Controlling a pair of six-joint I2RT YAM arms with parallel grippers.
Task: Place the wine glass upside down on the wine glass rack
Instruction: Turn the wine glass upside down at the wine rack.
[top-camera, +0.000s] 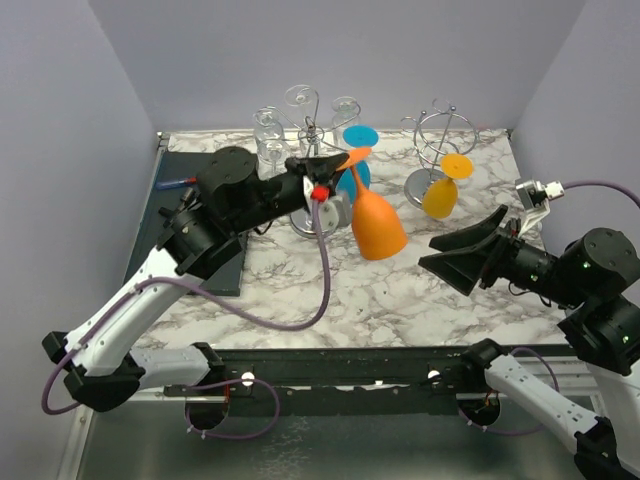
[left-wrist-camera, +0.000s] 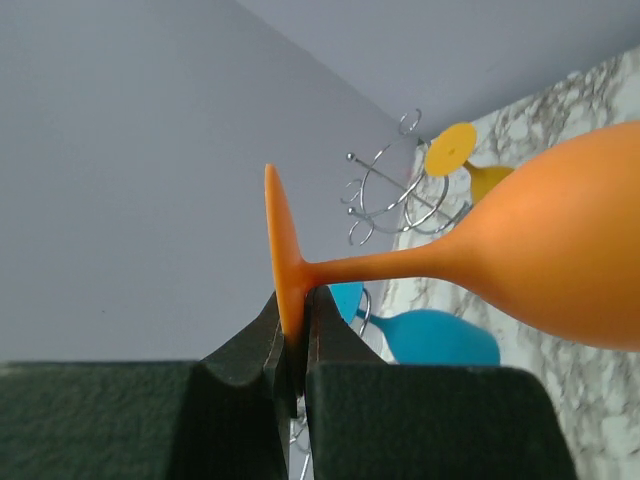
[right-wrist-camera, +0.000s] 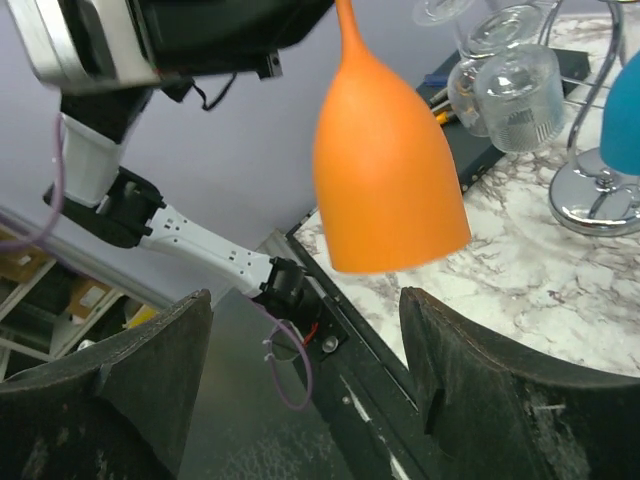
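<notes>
An orange wine glass (top-camera: 378, 225) hangs upside down above the marble table, stem tilted and bowl mouth facing down. My left gripper (top-camera: 340, 160) is shut on its flat foot; in the left wrist view the fingers (left-wrist-camera: 293, 330) pinch the foot's rim while the bowl (left-wrist-camera: 560, 260) reaches right. My right gripper (top-camera: 428, 252) stands open to the right of the bowl, apart from it; its view shows the bowl (right-wrist-camera: 385, 170) above the open jaws (right-wrist-camera: 305, 300). One wire wine glass rack (top-camera: 312, 130) stands behind the glass, another (top-camera: 440, 135) at back right.
The left rack holds clear glasses (top-camera: 270, 135) and a blue glass (top-camera: 355, 175), upside down. A yellow glass (top-camera: 440, 195) hangs on the right rack. A dark mat (top-camera: 185, 210) lies along the table's left edge. Walls close the back and sides.
</notes>
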